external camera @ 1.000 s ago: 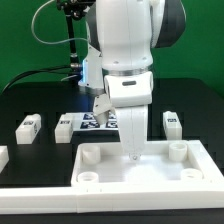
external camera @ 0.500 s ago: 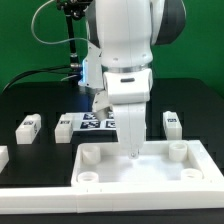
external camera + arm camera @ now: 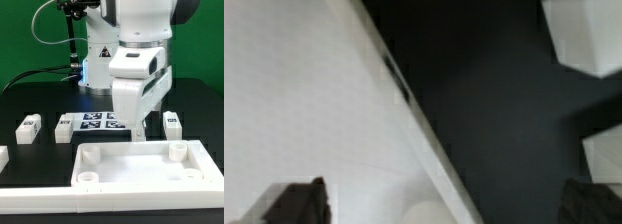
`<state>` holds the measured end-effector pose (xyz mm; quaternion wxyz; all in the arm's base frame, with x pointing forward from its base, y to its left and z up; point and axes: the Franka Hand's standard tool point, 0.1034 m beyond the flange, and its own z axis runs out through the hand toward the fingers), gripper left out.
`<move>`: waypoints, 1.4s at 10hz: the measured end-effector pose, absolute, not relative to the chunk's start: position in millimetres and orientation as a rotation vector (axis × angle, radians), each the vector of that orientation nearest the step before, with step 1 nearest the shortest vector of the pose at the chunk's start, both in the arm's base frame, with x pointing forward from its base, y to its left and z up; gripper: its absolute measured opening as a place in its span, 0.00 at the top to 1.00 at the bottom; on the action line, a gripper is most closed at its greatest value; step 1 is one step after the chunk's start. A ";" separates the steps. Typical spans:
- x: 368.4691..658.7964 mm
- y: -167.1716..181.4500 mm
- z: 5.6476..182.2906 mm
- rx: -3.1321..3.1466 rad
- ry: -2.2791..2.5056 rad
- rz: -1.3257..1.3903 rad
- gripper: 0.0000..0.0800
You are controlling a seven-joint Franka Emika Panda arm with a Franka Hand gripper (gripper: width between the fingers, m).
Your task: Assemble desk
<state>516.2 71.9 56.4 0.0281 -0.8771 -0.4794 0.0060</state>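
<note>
The desk's white rimmed tabletop (image 3: 135, 170) lies flat at the front of the black table, with round sockets (image 3: 178, 150) at its corners. Tagged white leg posts lie loose behind it: two (image 3: 30, 126) (image 3: 65, 127) toward the exterior view's left and one (image 3: 172, 123) toward its right. My gripper (image 3: 138, 124) hangs above the tabletop's back edge, clear of it. In the wrist view the gripper (image 3: 441, 205) is open, its dark fingertips (image 3: 295, 202) wide apart with nothing between them. Below it lie the tabletop (image 3: 304, 110), its rim, and black table.
The marker board (image 3: 98, 122) lies behind the tabletop, partly hidden by my hand. A low white rail (image 3: 35, 195) runs along the front edge. Another white piece (image 3: 2, 155) shows at the exterior view's left edge. Cables hang behind the arm.
My gripper has lifted out of the tabletop's middle, where its fingers reached down, and moved up and toward the exterior view's right. The tabletop and posts have stayed put.
</note>
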 end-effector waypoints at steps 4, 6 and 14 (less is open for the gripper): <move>515.3 75.1 56.2 -2.902 -1.024 0.031 0.19; 511.1 99.6 57.5 -3.028 -0.566 0.059 0.19; 494.9 125.6 57.6 -3.027 -0.131 0.517 0.19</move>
